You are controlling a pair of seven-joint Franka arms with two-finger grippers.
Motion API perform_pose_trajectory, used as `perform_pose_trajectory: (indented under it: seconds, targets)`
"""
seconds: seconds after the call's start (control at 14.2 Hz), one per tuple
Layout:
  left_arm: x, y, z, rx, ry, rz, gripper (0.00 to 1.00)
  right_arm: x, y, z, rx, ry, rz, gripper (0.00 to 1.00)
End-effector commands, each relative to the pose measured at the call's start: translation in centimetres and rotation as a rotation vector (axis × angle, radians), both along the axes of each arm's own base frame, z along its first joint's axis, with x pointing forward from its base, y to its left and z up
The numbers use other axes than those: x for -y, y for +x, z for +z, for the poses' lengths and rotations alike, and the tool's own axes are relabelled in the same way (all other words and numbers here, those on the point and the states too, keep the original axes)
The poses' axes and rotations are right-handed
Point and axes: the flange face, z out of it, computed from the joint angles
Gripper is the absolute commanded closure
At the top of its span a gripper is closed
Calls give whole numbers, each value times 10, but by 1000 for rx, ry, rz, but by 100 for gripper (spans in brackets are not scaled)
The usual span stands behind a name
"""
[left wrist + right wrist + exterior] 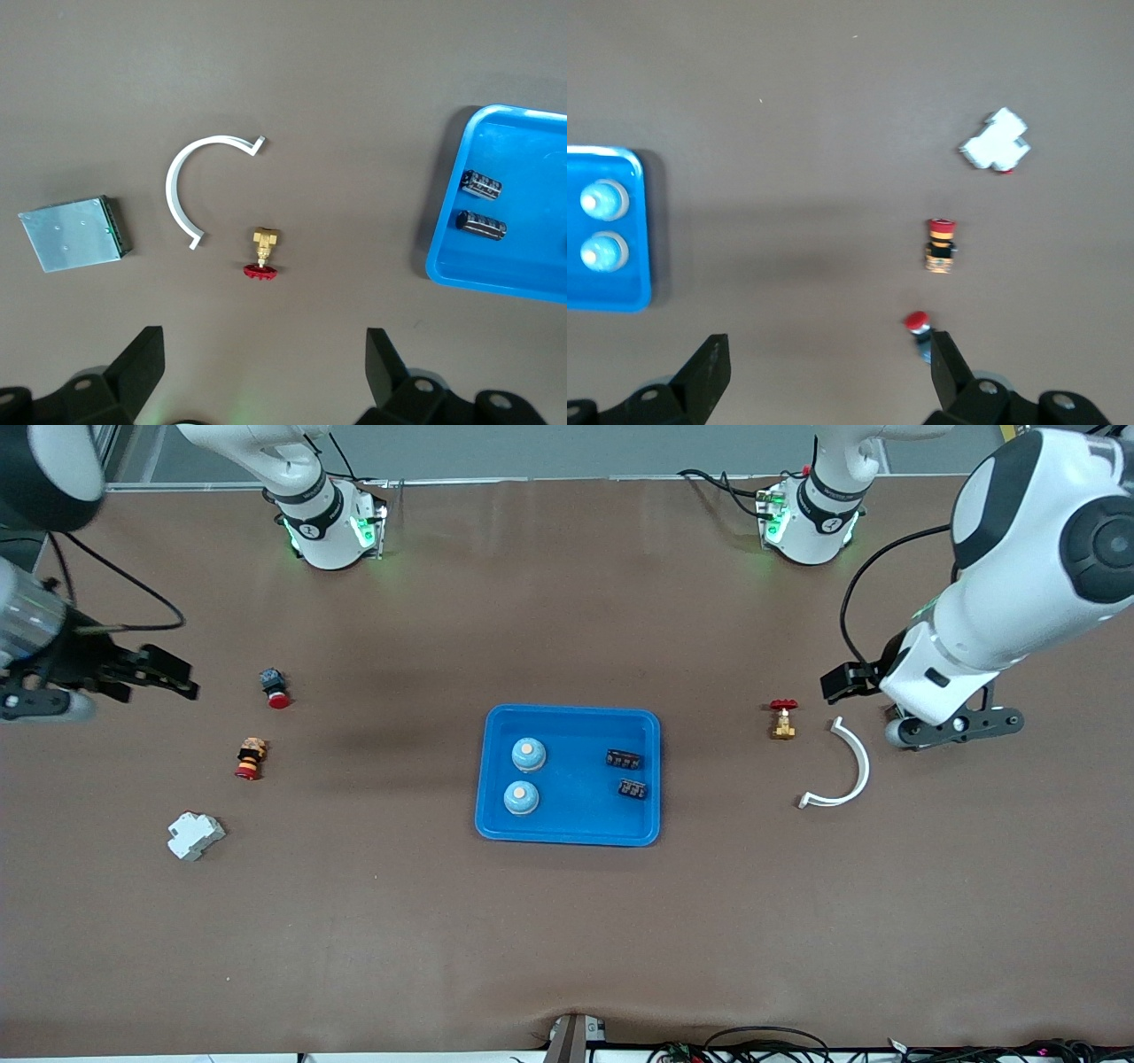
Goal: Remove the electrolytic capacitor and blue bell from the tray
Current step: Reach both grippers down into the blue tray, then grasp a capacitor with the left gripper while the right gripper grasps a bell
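Note:
A blue tray (568, 714) lies mid-table. In it stand two light-blue bells (528, 754) (521, 798) at the right arm's end, and two black capacitors (624, 759) (632, 789) at the left arm's end. The left wrist view shows the capacitors (481, 185) (481, 224), the right wrist view the bells (604, 200) (604, 251). My left gripper (840, 682) (266, 354) hangs open and empty over bare table beside a brass valve. My right gripper (182, 677) (830, 359) hangs open and empty over the table by a red push button.
Toward the left arm's end lie a brass valve with a red handle (782, 719), a white curved clip (846, 775) and a grey box (73, 232). Toward the right arm's end lie a red push button (275, 688), a red-orange button (251, 758) and a white breaker (195, 836).

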Motion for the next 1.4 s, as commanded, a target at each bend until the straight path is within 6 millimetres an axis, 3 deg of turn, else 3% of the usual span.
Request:
perform_pose_trajectory:
  seconds: [0.0,0.28,0.42,0.7,1.05,1.19,1.33]
  targets:
    - [37,6,-26,-13,12,61,0,-63,-11,-18,19,14,-86,0]
    - [95,4,-97,-9,50,226,0,-136,-8,-60,1,1,-106,0]
    - [122,0,-131,4,57,320,0,-173,-5,-92,-15,-14,-128,0]
    - [185,-18,-180,28,65,514,0,-237,-2,-161,-5,-32,-191,0]
    - [244,-42,-244,44,94,745,0,-341,-32,-244,47,-28,-246,0]
    - [259,-46,-271,79,92,827,0,-360,-41,-272,58,-29,-231,0]
    - [279,-57,-301,94,86,868,1,-367,-44,-295,56,-39,-219,0]
